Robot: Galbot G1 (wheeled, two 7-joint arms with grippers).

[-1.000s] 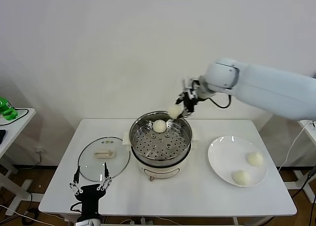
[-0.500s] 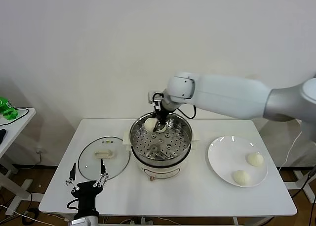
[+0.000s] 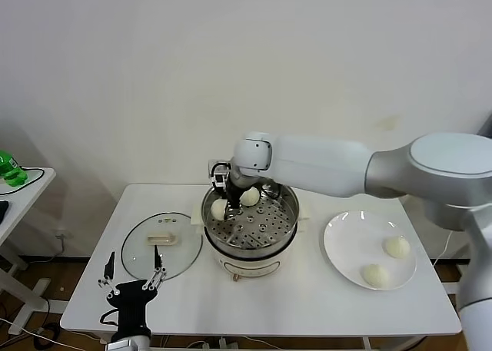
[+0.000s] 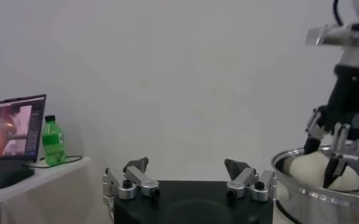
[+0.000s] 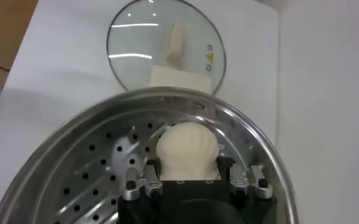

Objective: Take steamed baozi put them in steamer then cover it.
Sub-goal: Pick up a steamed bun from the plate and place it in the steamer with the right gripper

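The steamer [image 3: 261, 253] stands mid-table with one steamed baozi [image 3: 250, 197] on the far side of its perforated tray. My right gripper [image 3: 224, 204] reaches down into the pot's left side, shut on a second baozi [image 3: 218, 210]. The right wrist view shows that bun [image 5: 187, 145] squeezed between the fingers [image 5: 144, 180], low over the tray beside the steel rim [image 5: 63, 141]. Two more baozi [image 3: 397, 246] [image 3: 374, 274] lie on the white plate [image 3: 346, 243]. The cover [image 3: 161, 245] lies flat left of the steamer. My left gripper [image 3: 131, 280] hovers open near the table's front left edge.
A side table at far left carries a green bottle [image 4: 53, 141] and a laptop [image 4: 14, 128]. The white wall runs close behind the table. In the left wrist view the steamer's rim [image 4: 316, 196] and my right gripper [image 4: 334, 146] show off to one side.
My right arm swung left across the steamer with the baozi and lowered it into the pot's left side. The left gripper drifted slightly left, still open.
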